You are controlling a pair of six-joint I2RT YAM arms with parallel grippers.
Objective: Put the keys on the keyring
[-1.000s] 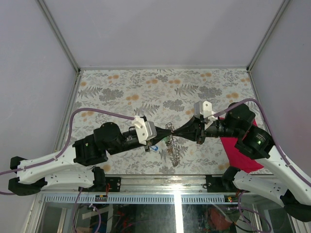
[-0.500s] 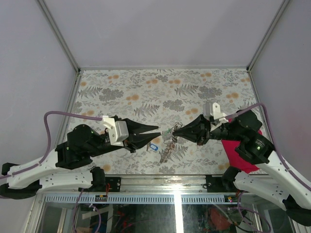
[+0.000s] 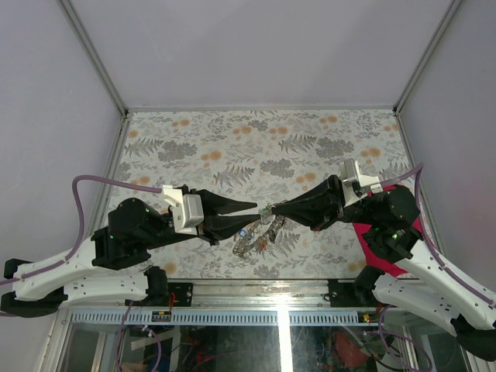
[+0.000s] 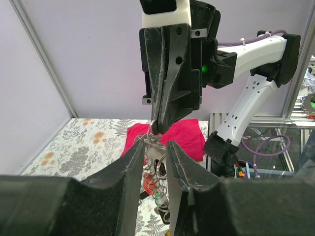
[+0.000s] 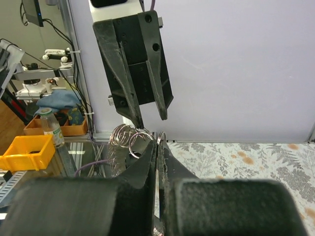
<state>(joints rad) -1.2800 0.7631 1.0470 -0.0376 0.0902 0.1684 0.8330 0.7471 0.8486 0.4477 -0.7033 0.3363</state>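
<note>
L gripper (image 3: 253, 215): slightly parted, empty | R gripper (image 3: 272, 210): pinched closed on keyring (image 5: 129, 137), just beyond L tips | keys (image 3: 249, 236) below.

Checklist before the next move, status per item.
1. Right hand shut on the keyring: ok, pinched at the tips.
2. Chain hanging below the grip: ok.
3. Left hand open: ok, fingers apart, gripping nothing.
4. Key held ready for threading: not ok, neither hand holds one.
5. Keys already on the ring: cannot tell. Red and green heads show among the chain links.
6. Clearance between the two hands: tight. The tips face each other very closely.
</note>
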